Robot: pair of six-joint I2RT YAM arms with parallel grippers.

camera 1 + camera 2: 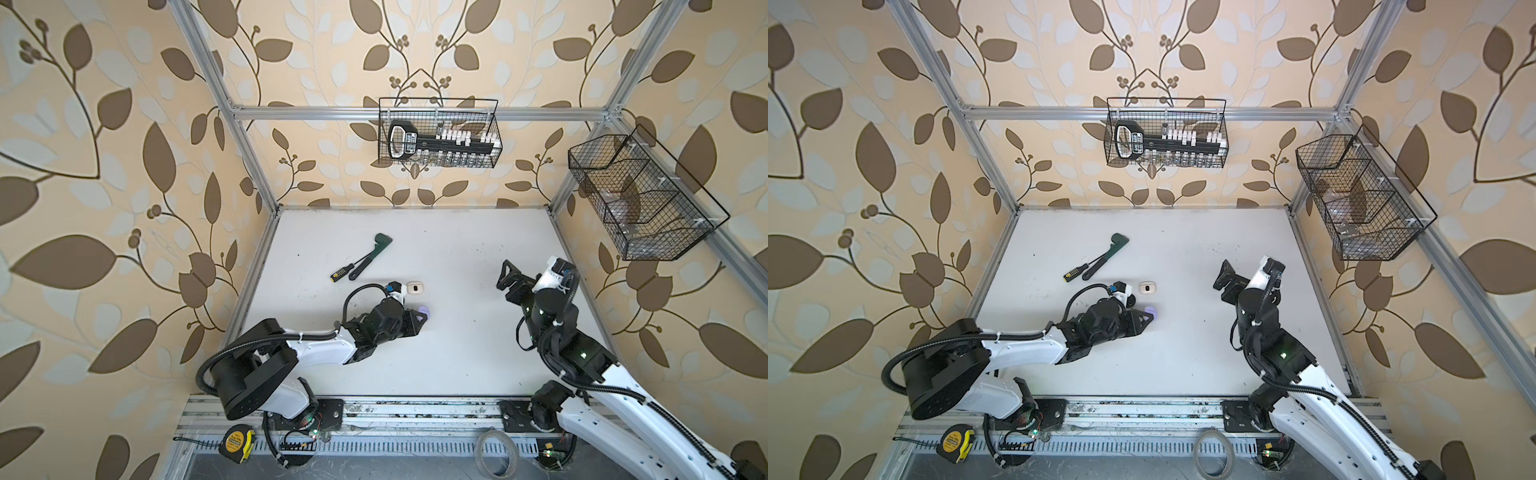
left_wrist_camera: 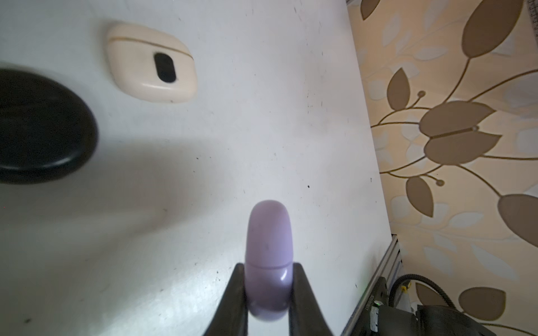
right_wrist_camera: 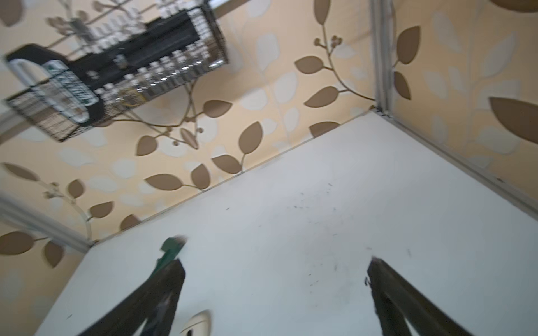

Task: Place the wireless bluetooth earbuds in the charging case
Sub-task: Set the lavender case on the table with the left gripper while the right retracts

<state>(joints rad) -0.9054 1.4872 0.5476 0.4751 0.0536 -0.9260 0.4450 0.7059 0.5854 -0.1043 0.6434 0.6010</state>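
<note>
Three charging cases show, all with lids shut, and no loose earbuds lie anywhere on the white surface (image 2: 189,163). The left end effector (image 2: 268,266) is clenched on the glossy lavender oval plastic case (image 2: 267,232), held on edge; whether it touches the surface I cannot tell. Just beyond that end effector lies the cream rounded-square plastic case (image 2: 151,62) with a dark oval window, and near beside it the black pebble-shaped case (image 2: 43,125). The right end effector (image 3: 276,263) is released and empty, raised well apart from all three.

My judgement is that the earbuds are already housed and only setting the lavender case down is left, though no interior can be checked.

The yellow tape measure (image 1: 237,444) and the black tool set (image 1: 415,143) in the hanging wire basket (image 1: 496,124) carry labels too small to read. The cases show no writing.
</note>
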